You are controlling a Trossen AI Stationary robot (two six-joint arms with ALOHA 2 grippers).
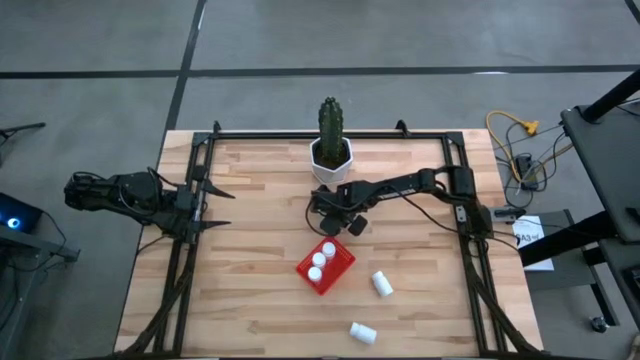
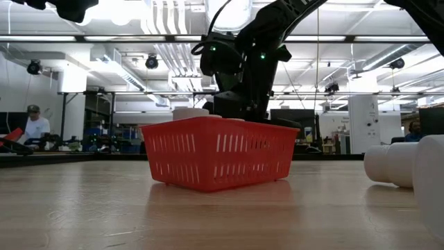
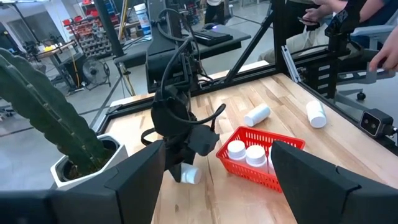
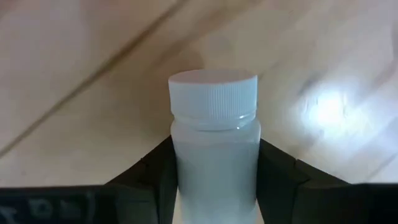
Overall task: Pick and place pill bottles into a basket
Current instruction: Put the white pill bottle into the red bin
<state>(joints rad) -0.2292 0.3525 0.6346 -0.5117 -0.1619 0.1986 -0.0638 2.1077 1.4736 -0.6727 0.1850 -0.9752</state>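
Observation:
The red basket [image 1: 326, 265] sits mid-table with three white pill bottles [image 1: 320, 260] standing in it. Just beyond its far-left side, one more pill bottle [image 3: 188, 175] lies on its side on the wood, and my right gripper [image 1: 335, 222] is down over it, fingers still part open around it. Two other pill bottles lie on their sides nearer the front, one [image 1: 381, 283] right of the basket and one [image 1: 362, 331] by the near edge. My left gripper [image 1: 222, 208] waits open at the table's left side, holding nothing. My right gripper has the lying bottle between its two fingers, which are on opposite sides of the body [image 4: 180, 155] just below the ribbed cap [image 4: 213, 93]. The fingers come steeply from above and lie across the bottle. The bottle rests on its side on the table.
A white pot with a green cactus [image 1: 331, 158] stands at the far edge just behind the right gripper. The dark frame rails [image 1: 455, 190] run along the table's sides. People show in the room beyond the table [image 2: 32, 125].

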